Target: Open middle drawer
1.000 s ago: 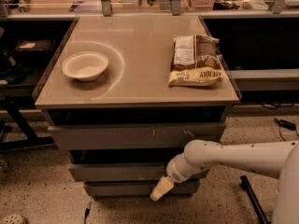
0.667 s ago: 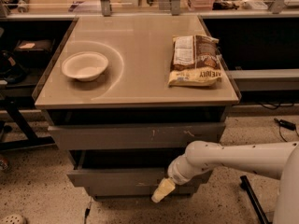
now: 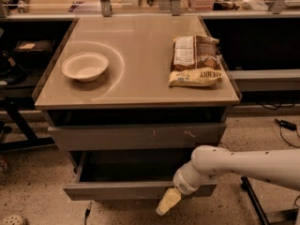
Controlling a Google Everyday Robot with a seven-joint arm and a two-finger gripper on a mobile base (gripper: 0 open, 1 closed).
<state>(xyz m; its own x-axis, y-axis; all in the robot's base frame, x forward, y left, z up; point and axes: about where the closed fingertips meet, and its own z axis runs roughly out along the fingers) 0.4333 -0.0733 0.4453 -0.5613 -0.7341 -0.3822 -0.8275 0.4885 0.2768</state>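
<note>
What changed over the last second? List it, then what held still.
The middle drawer slid farther out toward the camera, showing more of its inside. The hand, at the drawer front's right part, drew back with it. No new grasp or release shows. The bowl, the snack bag and the scratched top drawer stayed put.

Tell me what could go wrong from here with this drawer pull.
1. The gripper sits low against the plain, handle-less front of the middle drawer. With nothing to hook onto, it may slip off.
2. Its contact is right of centre, so a pull could skew the drawer and make it bind.
3. The drawer is well out, and pulling much further might overrun its travel.
</note>
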